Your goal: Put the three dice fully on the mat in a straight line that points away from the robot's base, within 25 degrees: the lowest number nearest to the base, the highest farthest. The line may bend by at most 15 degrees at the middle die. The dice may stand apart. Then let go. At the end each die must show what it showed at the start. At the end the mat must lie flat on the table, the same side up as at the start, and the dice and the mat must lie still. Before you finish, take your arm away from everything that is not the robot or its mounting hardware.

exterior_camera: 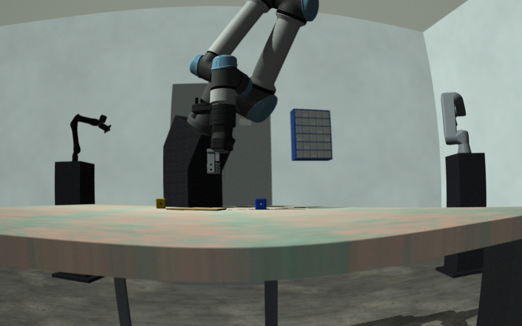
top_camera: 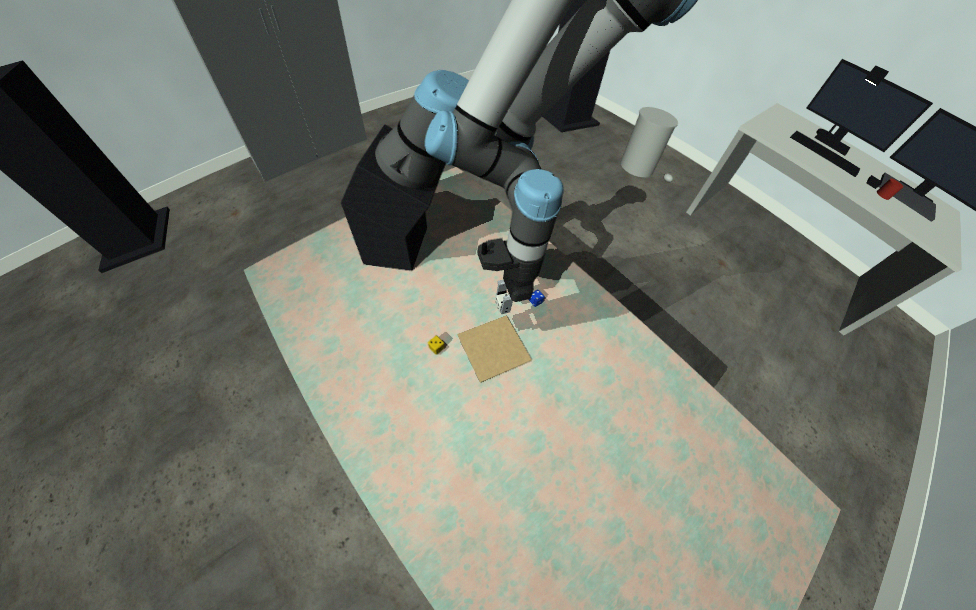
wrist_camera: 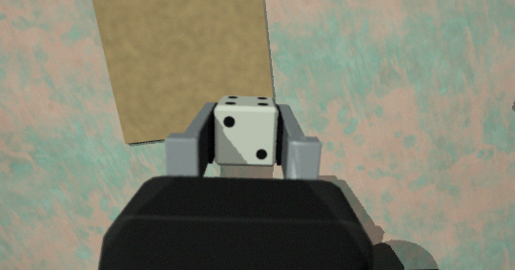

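Note:
My gripper point(wrist_camera: 247, 122) is shut on a white die point(wrist_camera: 245, 132) and holds it well above the table, near the mat's corner on the base side; the die's face towards the wrist camera shows two pips. It also shows in the top and exterior views point(top_camera: 503, 301) point(exterior_camera: 213, 161). The tan square mat point(top_camera: 494, 347) lies flat on the table, seen edge-on in the side view point(exterior_camera: 195, 208) and ahead of the fingers in the wrist view point(wrist_camera: 183, 51). A blue die point(top_camera: 536, 298) point(exterior_camera: 260, 203) sits on the table beside the mat. A yellow die point(top_camera: 437, 344) point(exterior_camera: 160, 202) sits on the table on the mat's other side.
The robot's black base pedestal point(top_camera: 389, 204) stands at the table's far edge behind the mat. A desk with monitors point(top_camera: 855, 166) and a white bin point(top_camera: 648, 141) stand off the table to the right.

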You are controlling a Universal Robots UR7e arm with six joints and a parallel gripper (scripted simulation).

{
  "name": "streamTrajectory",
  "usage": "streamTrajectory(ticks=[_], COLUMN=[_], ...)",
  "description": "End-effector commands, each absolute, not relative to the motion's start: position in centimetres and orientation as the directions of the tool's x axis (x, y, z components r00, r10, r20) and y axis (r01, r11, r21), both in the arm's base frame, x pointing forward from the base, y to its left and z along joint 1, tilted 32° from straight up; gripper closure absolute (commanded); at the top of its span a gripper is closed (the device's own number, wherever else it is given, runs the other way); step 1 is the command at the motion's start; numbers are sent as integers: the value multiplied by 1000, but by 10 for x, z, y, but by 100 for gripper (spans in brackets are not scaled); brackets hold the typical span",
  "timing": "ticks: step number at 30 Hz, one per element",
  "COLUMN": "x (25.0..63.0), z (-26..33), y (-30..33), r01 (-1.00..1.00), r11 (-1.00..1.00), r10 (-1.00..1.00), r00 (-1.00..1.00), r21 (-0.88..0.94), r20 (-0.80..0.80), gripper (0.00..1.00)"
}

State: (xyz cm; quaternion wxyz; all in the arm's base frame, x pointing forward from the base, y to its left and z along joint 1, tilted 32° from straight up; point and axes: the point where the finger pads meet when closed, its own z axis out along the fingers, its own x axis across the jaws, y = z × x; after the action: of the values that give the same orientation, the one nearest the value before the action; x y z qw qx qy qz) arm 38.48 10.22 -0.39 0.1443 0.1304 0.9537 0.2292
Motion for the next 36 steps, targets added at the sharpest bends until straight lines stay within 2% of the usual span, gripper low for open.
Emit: streamTrajectory(ticks=[1,14,36], x=[387,386,386], z=[-10,-20,-20], y=[84,61,60], r01=[56,-106,-117], r11=[891,911,911], r10=[201,49,37], r00=[-939,-933,-931], r21=[450,399,395], r20=[-280,-357,-363], gripper=[43,43,43])
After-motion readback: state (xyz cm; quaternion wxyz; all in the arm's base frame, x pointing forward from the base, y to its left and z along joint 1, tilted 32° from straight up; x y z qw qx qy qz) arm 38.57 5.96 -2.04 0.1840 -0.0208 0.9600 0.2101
